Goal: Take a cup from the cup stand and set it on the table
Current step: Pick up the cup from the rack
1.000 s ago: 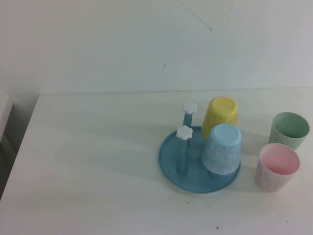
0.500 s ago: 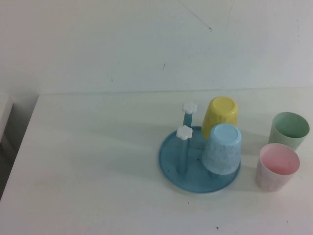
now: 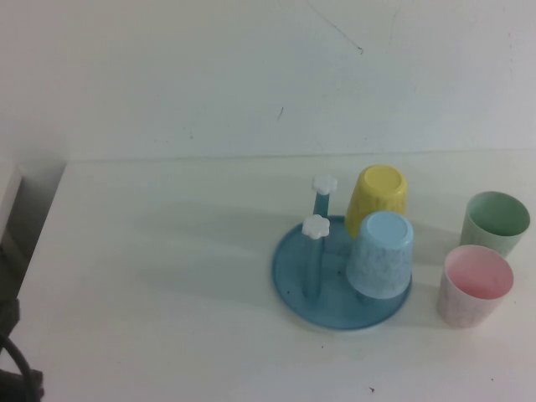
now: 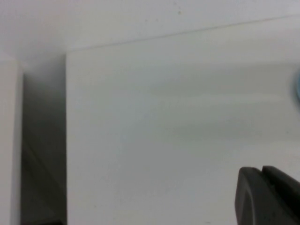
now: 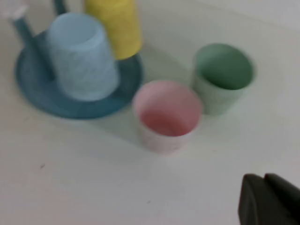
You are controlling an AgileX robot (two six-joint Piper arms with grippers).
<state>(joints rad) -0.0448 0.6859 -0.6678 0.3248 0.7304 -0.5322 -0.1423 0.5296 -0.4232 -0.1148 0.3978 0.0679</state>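
The light blue cup (image 3: pixel 381 255) sits upside down on a peg at the front right of the round blue cup stand (image 3: pixel 293 280); it also shows in the right wrist view (image 5: pixel 82 56). Two bare pegs with white flower caps (image 3: pixel 316 226) stand on the stand's left side. My left gripper (image 4: pixel 261 171) is shut and empty over the white table (image 3: pixel 167 251) near its left edge, far from the stand. My right gripper (image 5: pixel 263 177) is shut and empty, on the near side of the pink cup, out of the high view.
A yellow cup (image 3: pixel 377 197) sits upside down on the stand's back peg. A pink cup (image 3: pixel 475 285) and a green cup (image 3: pixel 496 222) stand upright on the table right of the stand. A dark part of my left arm (image 3: pixel 12 373) shows at the bottom left corner.
A dark part of my left arm has come into the high view's bottom left corner. The cups and the stand have not moved.
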